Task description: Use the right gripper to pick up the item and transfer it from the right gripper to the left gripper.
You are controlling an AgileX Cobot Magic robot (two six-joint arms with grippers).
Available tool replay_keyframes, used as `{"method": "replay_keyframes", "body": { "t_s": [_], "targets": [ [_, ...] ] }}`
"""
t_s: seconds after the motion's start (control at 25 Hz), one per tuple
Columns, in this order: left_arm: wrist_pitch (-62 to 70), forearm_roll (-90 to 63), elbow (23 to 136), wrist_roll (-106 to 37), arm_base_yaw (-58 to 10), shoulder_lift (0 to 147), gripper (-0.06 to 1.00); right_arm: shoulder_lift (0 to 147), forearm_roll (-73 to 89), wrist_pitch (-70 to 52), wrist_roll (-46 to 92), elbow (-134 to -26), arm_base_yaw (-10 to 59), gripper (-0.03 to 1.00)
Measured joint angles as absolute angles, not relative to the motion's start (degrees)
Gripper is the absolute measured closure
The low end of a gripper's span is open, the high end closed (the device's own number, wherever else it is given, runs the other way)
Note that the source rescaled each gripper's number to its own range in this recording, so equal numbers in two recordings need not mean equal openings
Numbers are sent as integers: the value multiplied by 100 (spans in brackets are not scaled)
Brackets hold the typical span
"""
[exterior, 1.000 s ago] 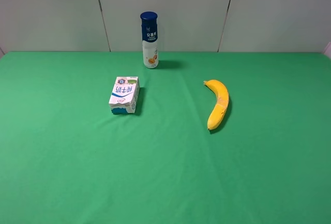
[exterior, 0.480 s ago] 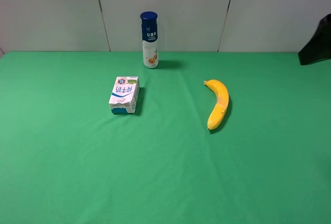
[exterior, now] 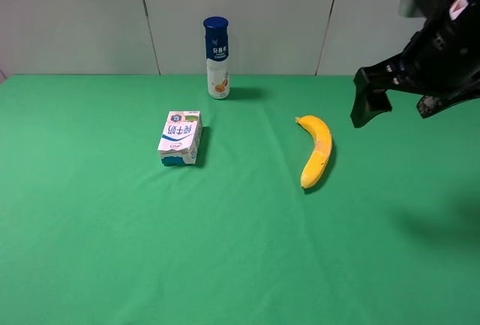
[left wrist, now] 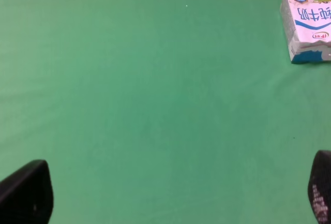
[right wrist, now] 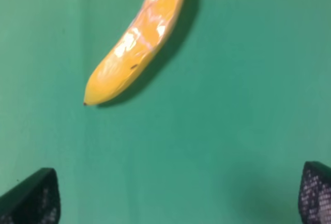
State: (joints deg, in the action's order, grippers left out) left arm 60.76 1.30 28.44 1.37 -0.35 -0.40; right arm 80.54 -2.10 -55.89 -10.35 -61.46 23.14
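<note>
— What has changed?
— The right gripper has pushed further in from the upper right, fingers spread wide. The banana lies untouched, right of centre on the green cloth.
— The left gripper?
— Also spread wide.

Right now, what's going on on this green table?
A two-armed robot is about to go for the banana, which lies untouched on the table. The right gripper hangs open in the air just to the banana's right, holding nothing. The left gripper is also open and empty, over bare cloth some way from the milk carton. The carton lies left of the banana, and a blue-capped bottle stands at the back.
</note>
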Motion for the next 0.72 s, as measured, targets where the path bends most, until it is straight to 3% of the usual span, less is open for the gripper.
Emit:
{"method": "replay_keyframes", "body": {
  "t_s": [0.4, 0.72],
  "targets": [
    [6076, 130, 2844, 132, -35, -40, -3, 9290, -209, -4866, -1680, -6148, 2951, -3],
    [6076, 130, 2844, 132, -35, -40, -3, 10126, -425, -4440, -2138, -6406, 3011, -3]
  ]
}}
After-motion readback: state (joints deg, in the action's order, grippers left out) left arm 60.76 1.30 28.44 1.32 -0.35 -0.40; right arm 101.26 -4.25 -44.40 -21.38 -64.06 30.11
